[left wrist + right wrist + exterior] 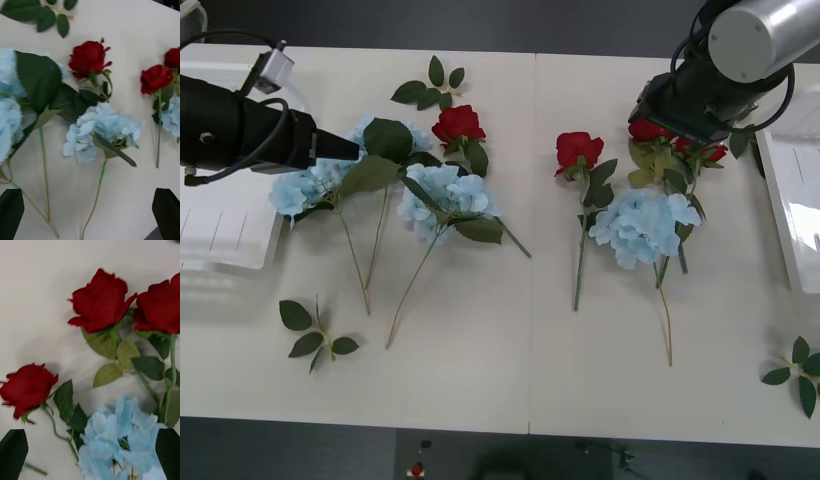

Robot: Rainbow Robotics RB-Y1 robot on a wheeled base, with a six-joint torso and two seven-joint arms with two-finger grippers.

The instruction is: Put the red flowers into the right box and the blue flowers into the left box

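Lying on the table, four red flowers (459, 125), four blue flowers (642, 226)

Front view: up high above both arms, looking forward and down across the whole white table (480, 380). Right wrist view: way closer, hovering right over the red flowers (99, 302) and a blue bloom. Left wrist view: a bit farther back, angled over the blue flowers (101, 131). Probably sharing the middle rose between both wrist views; all three overlapping on the flowers.
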